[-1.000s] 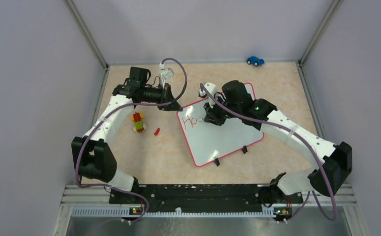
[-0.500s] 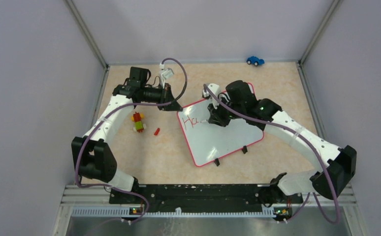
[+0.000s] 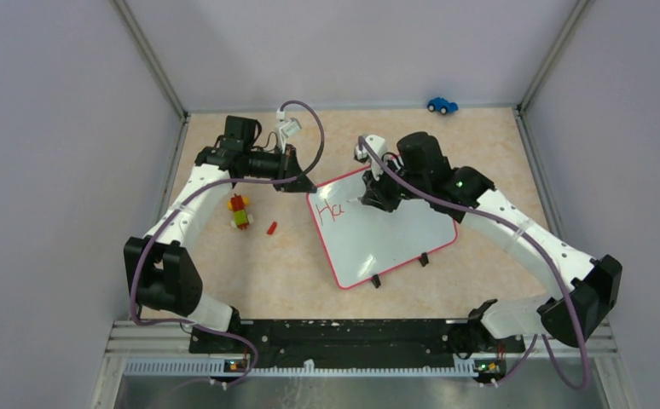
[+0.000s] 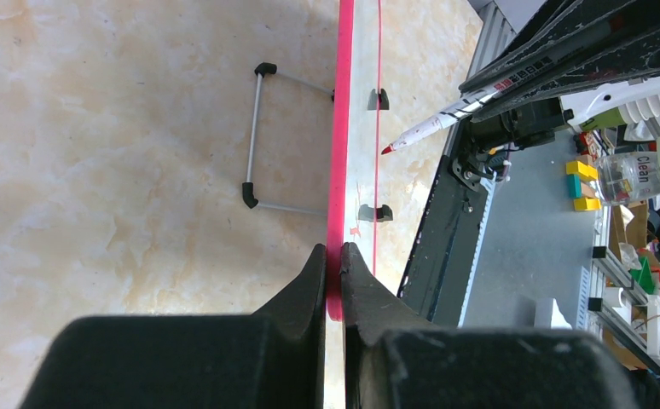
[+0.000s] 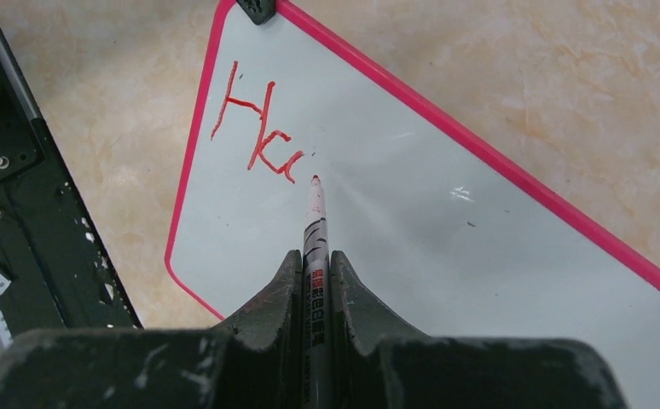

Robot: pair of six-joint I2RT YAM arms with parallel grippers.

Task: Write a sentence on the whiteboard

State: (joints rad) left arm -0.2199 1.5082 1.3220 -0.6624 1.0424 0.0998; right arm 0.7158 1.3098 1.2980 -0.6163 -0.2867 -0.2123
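The whiteboard [image 3: 388, 234] lies tilted on the table, white with a red-pink frame and two black feet at its near edge. The sentence [image 3: 332, 212] reads only "Ha" in red near the board's left corner; in the right wrist view the lettering [image 5: 254, 136] is "Ha". My left gripper [image 3: 303, 182] is shut on the board's frame [image 4: 337, 187] at the far left corner. My right gripper [image 3: 369, 199] is shut on a red-tipped marker [image 5: 315, 230], its tip just right of the "a"; contact with the board is unclear.
A small blue toy car [image 3: 442, 105] sits by the back wall. A stack of coloured bricks [image 3: 240, 211] and a small red piece [image 3: 271, 227] lie left of the board. The cell walls close in on both sides.
My right gripper has moved right and away along the board with the marker, and the "a" after the "H" has been drawn. The left arm has not moved.
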